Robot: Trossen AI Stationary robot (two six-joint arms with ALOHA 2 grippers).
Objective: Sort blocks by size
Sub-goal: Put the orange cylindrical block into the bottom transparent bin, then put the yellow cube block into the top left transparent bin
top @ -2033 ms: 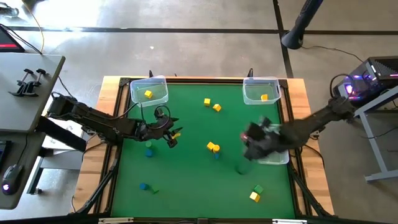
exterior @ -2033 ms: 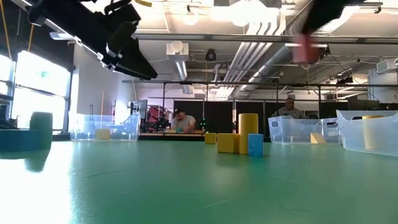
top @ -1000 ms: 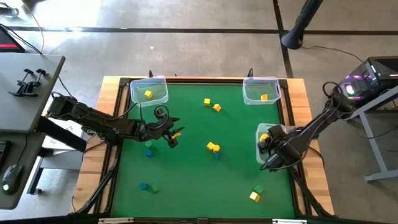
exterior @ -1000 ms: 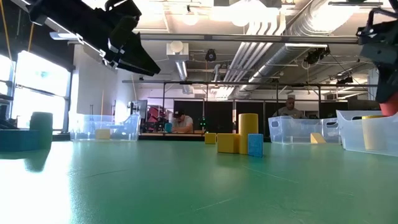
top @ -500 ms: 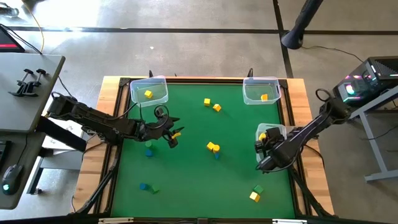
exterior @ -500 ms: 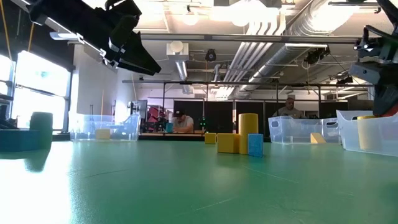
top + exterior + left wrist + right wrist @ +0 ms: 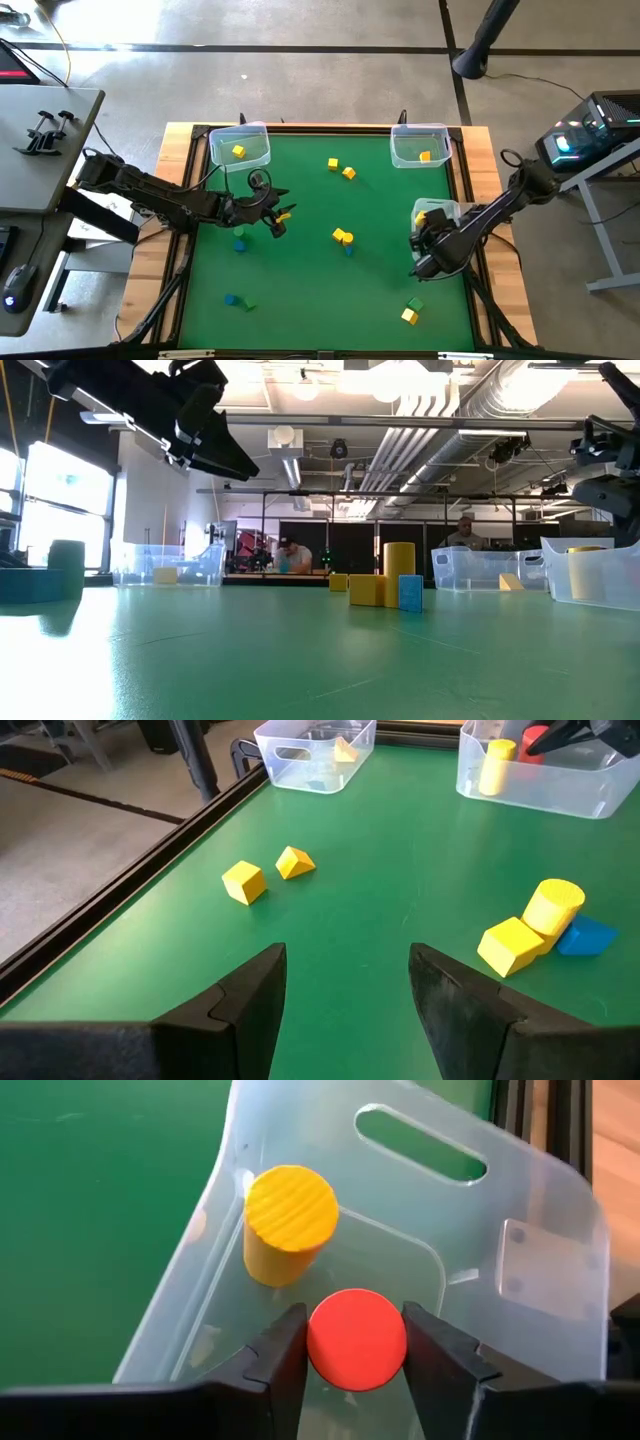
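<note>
My right gripper [image 7: 422, 243] hangs over the clear bin [image 7: 445, 210] at the table's right edge, shut on a red cylinder [image 7: 355, 1338]. A yellow cylinder [image 7: 285, 1220] stands upright on the bin's floor beside it. My left gripper [image 7: 275, 215] is open and empty above the mat's left middle; its fingers [image 7: 250, 1010] frame bare mat. Yellow blocks [image 7: 341, 168] lie at the far middle. A yellow and blue cluster [image 7: 343, 239] sits at the centre. More blocks lie at the near right [image 7: 411, 310] and near left [image 7: 236, 300]. My right gripper pinches the red cylinder's curved side [image 7: 316, 1342] between its two fingers, which come from above and point down into the bin. The cylinder stands upright with its round top facing the wrist camera. Whether its bottom touches the bin floor cannot be told.
Two more clear bins stand at the far edge, left [image 7: 240, 147] and right [image 7: 420, 146], each with a yellow block inside. A blue and a green block [image 7: 239, 240] lie just near of my left gripper. A black frame [image 7: 300, 128] borders the mat.
My right gripper has lowered the red cylinder and now hangs over the right bin. In the last second it has only edged slightly toward the left. My left gripper has kept still.
</note>
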